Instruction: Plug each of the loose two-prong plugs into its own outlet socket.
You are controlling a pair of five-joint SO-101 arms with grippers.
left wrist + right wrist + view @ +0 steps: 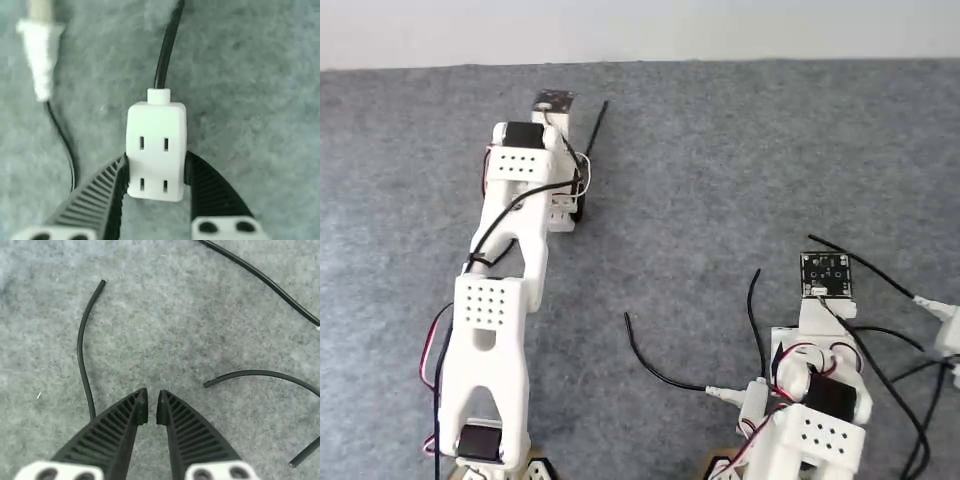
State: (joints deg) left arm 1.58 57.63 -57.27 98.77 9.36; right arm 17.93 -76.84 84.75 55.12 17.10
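Observation:
A white outlet block (156, 145) with two pairs of slots lies on the grey carpet, its black cord (167, 45) running away from it. My left gripper (155, 172) is shut on the block, one black finger (102, 192) pressed against each side. In the high view the left gripper (565, 208) is left of the middle of the table. A white two-prong plug (753, 398) with a black cord (655, 368) lies beside the right arm's base. Another white plug (945, 322) lies at the right edge. My right gripper (151, 407) is shut on nothing, just above bare carpet.
Loose black cords (82, 347) (260, 374) curve across the carpet near the right gripper. A blurred white piece (40, 50) with a thin black wire sits beside the outlet block. Open carpet (720, 170) spans the middle and far right.

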